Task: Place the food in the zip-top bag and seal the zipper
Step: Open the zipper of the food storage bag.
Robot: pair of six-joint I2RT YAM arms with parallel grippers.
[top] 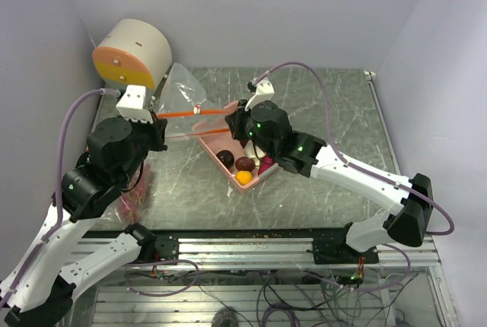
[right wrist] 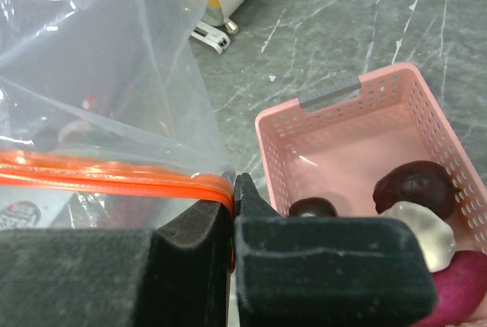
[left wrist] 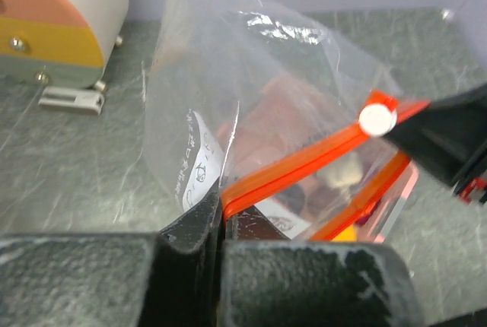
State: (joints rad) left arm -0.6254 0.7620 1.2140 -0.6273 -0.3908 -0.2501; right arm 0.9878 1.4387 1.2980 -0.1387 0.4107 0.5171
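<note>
While the pink basket point(top: 214, 147) sat on the grey marbled table point(top: 335, 106), both arms met over its far-left end. Well to the far left of the basket stood a cream drum point(top: 131, 53) with an orange and yellow face. Nearer, left of the basket, the left gripper point(top: 158, 117) had its 2 fingers pressed together on the left end of the zipper point(top: 190, 112), the orange-red strip pinched between the dark pads point(left wrist: 194, 224). From there the zip-top bag point(top: 183, 85) rose crinkled and clear beyond the basket's far-left corner, its 2 orange-red strips running apart toward the basket. At the basket's far end the right gripper point(top: 237, 120) was clamped on the strip's other end, pads point(right wrist: 194, 228) closed on it. Inside the basket lay the food: 2 dark plum-sized fruits, an orange-yellow fruit point(top: 243, 177) at the near end, a whitish bulb point(right wrist: 422, 236) and a magenta piece point(top: 266, 166) against the right wall.
</note>
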